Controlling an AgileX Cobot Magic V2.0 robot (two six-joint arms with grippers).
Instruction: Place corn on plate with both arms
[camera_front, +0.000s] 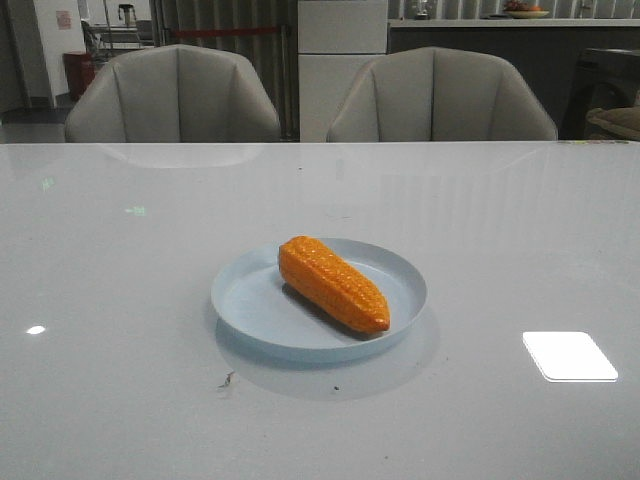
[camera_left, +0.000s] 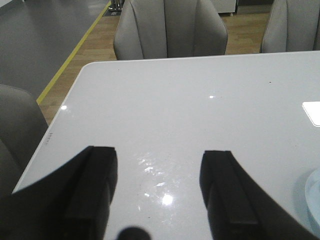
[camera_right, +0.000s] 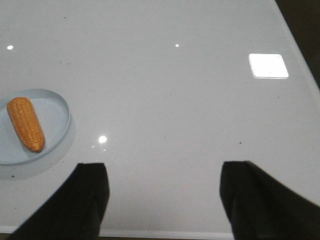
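Note:
An orange corn cob lies diagonally inside the pale blue plate near the middle of the white table; the right wrist view shows the corn on the plate too. Neither arm appears in the front view. My left gripper stands open above bare table, with only a sliver of the plate's rim at the frame edge. My right gripper is open as well, empty, held over the table's near edge and off to the side of the plate.
Two grey chairs stand behind the table's far edge. A bright light reflection lies on the tabletop right of the plate. The left wrist view shows the table's corner and floor beyond.

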